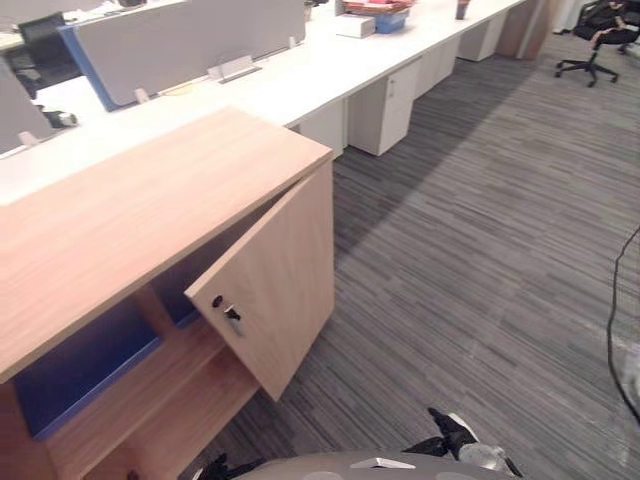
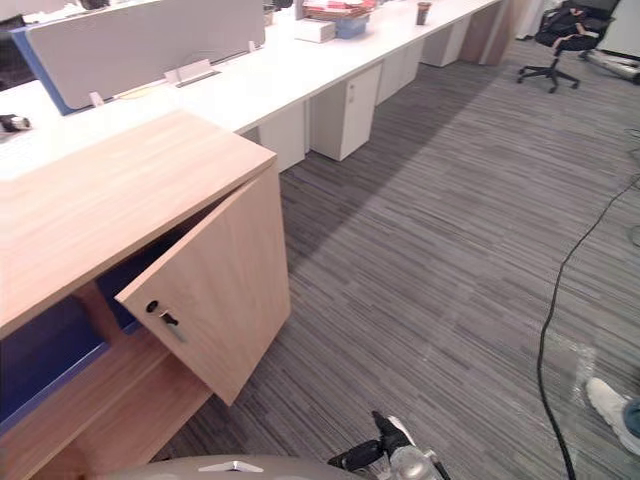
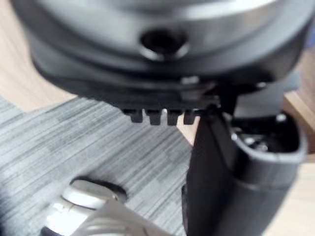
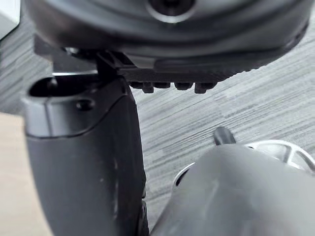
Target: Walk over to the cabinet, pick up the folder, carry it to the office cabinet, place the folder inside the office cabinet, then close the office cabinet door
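So the wooden cabinet has its door swung partway open, with a key sitting in the lock. A blue panel is inside, standing upright at the back, under the top board. The left robot hand and right robot hand both hang low over the grey carpet, and honestly I can't tell if either one is open or closed. A long white worktop runs behind the cabinet. An office chair stands far off, and somebody's shoe is at the near right.
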{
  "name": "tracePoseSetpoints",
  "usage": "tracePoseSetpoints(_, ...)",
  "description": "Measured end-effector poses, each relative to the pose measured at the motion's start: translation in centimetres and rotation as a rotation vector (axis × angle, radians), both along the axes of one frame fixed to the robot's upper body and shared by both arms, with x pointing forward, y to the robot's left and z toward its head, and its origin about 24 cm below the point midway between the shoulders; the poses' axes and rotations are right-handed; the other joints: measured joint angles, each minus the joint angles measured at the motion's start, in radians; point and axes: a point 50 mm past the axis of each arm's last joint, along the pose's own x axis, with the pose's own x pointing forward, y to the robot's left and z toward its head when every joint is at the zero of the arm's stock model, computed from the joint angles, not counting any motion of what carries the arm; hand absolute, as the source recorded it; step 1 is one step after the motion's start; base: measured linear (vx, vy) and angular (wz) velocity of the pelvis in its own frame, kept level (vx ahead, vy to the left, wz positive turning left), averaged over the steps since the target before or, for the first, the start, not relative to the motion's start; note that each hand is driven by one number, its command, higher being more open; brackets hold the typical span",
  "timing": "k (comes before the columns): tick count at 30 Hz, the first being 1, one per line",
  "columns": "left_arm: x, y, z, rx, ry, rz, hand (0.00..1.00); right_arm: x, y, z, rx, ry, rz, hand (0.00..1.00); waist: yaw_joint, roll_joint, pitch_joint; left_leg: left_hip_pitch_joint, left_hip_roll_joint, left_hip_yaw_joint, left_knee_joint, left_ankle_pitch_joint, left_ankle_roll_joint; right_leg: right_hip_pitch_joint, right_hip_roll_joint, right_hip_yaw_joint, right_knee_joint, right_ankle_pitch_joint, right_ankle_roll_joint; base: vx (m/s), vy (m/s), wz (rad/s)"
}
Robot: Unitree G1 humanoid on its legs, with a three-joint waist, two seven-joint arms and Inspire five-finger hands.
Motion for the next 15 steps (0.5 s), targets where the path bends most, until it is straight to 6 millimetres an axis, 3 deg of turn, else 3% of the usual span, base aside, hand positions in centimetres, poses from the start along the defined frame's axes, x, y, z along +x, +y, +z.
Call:
tracePoseSetpoints(1,-0.1,0.1,0.0,0.002,0.001,-0.001,1.00,-0.3,-0.1,-0.1,0.005,-0.004,-0.058,1.00,-0.006,-0.003,0.001,0.001,-0.006,-0.015,0.000,0.003,0.004,-0.013,-0.010,0.058,0.039,-0.010,0.001,0.00,0.121,0.96)
tracePoseSetpoints(3,-0.8,0.8,0.2,0.023,0.011,0.002,1.00,-1.5,0.3,-0.4,0.024,-0.001,-0.187,1.00,-0.012,-0.026,0.003,-0.001,-0.028,-0.081,0.006,0.009,0.015,-0.035,-0.011,0.290,0.104,-0.051,0.001,0.00,0.061,0.81)
tracePoseSetpoints(4,-0.9,1.1,0.2,0.030,0.013,0.001,1.00,-1.5,0.6,-0.5,0.031,0.000,-0.200,1.00,-0.015,-0.038,0.002,-0.005,-0.034,-0.102,0.011,0.011,0.018,-0.037,-0.007,0.341,0.104,-0.075,-0.001,0.04,-0.065,0.99)
tracePoseSetpoints(6,0.1,2.2,0.5,0.057,-0.007,-0.009,1.00,-1.6,2.1,-0.8,0.068,0.003,-0.220,1.00,-0.037,-0.091,0.011,-0.089,-0.069,-0.214,0.090,-0.005,0.016,-0.031,0.079,0.584,0.066,-0.223,-0.001,0.03,-0.187,1.42)
tracePoseSetpoints(7,0.5,2.6,0.6,0.065,-0.019,-0.014,1.00,-1.6,2.5,-0.9,0.081,-0.001,-0.240,1.00,-0.044,-0.110,0.014,-0.123,-0.088,-0.238,0.130,-0.015,0.010,-0.018,0.104,0.641,0.040,-0.245,0.008,0.03,-0.183,1.65)
tracePoseSetpoints(8,1.2,2.7,0.7,0.064,-0.038,-0.010,1.00,-1.6,2.5,-0.9,0.095,-0.006,-0.299,1.00,-0.044,-0.107,0.036,-0.162,-0.108,-0.253,0.209,-0.041,-0.009,-0.002,0.118,0.635,0.055,-0.241,0.034,0.03,-0.102,1.07)
tracePoseSetpoints(9,1.4,2.5,0.7,0.059,-0.045,-0.003,1.00,-1.5,2.2,-0.8,0.092,-0.010,-0.327,1.00,-0.031,-0.099,0.051,-0.159,-0.108,-0.255,0.220,-0.050,-0.007,-0.003,0.120,0.623,0.086,-0.246,0.043,0.04,-0.086,0.96)
tracePoseSetpoints(11,1.4,1.6,0.5,0.037,-0.048,0.038,1.00,-2.1,1.5,-0.6,0.088,-0.037,-0.407,1.00,-0.029,-0.075,0.059,-0.152,-0.098,-0.345,0.231,-0.064,-0.010,-0.033,0.155,0.677,0.228,-0.265,0.039,0.03,-0.021,1.02)
tracePoseSetpoints(13,1.9,2.1,0.8,0.049,-0.080,0.065,1.00,-2.5,2.0,-0.7,0.094,-0.039,-0.444,1.00,-0.008,-0.094,0.048,-0.175,-0.099,-0.381,0.231,-0.076,-0.019,0.005,0.144,0.666,0.160,-0.276,0.033,0.04,-0.003,0.88)
tracePoseSetpoints(15,2.2,2.2,0.9,0.050,-0.094,0.096,1.00,-2.1,2.3,-0.6,0.104,-0.059,-0.449,1.00,-0.007,-0.101,0.049,-0.220,-0.092,-0.365,0.269,-0.104,-0.026,0.008,0.139,0.638,0.108,-0.292,0.045,0.01,-0.037,0.26)
